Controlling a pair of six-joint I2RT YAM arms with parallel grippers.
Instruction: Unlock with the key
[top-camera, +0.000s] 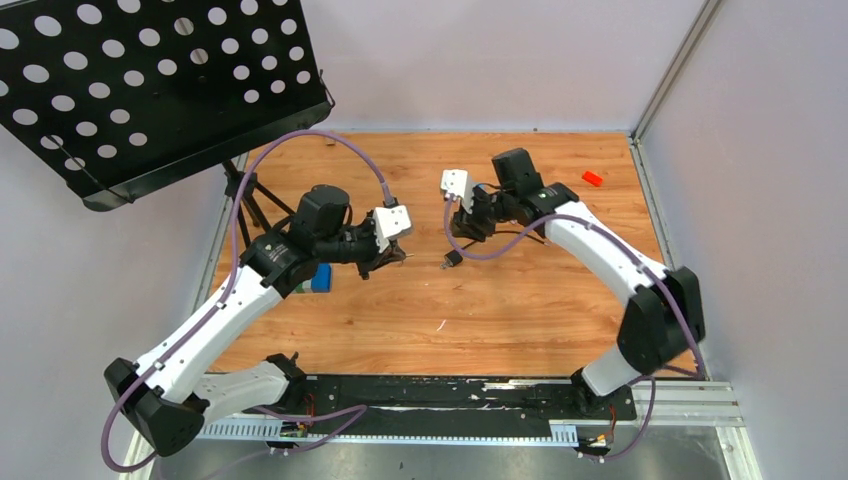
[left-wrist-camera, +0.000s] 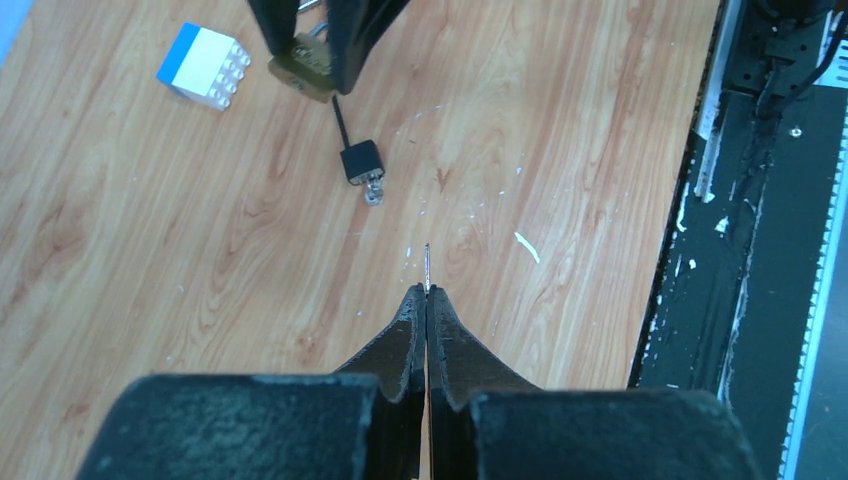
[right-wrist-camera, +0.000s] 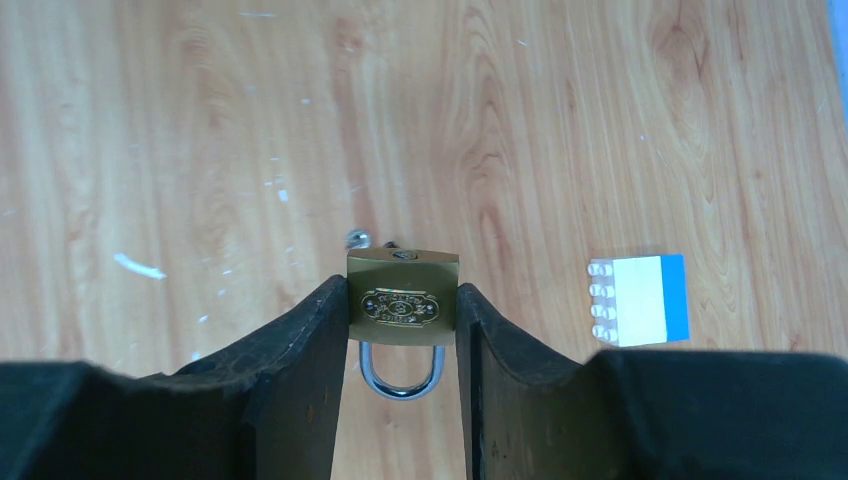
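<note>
My left gripper (left-wrist-camera: 427, 292) is shut on the key (left-wrist-camera: 427, 265), a thin grey blade seen edge-on that sticks out past the fingertips above the wooden table. In the top view the left gripper (top-camera: 397, 257) is left of the right gripper (top-camera: 468, 224), with a gap between them. My right gripper (right-wrist-camera: 402, 300) is shut on a brass padlock (right-wrist-camera: 403, 297), keyhole end pointing away and steel shackle (right-wrist-camera: 402, 378) toward the camera. The padlock also shows in the left wrist view (left-wrist-camera: 303, 70), ahead of the key. A black cable with a blocky black end (left-wrist-camera: 361, 160) lies on the table.
A blue and white toy brick (right-wrist-camera: 645, 298) lies on the wood, and in the top view (top-camera: 321, 277) it sits by the left arm. A small red piece (top-camera: 592, 178) lies at the far right. A black perforated music stand (top-camera: 150, 80) overhangs the far left corner.
</note>
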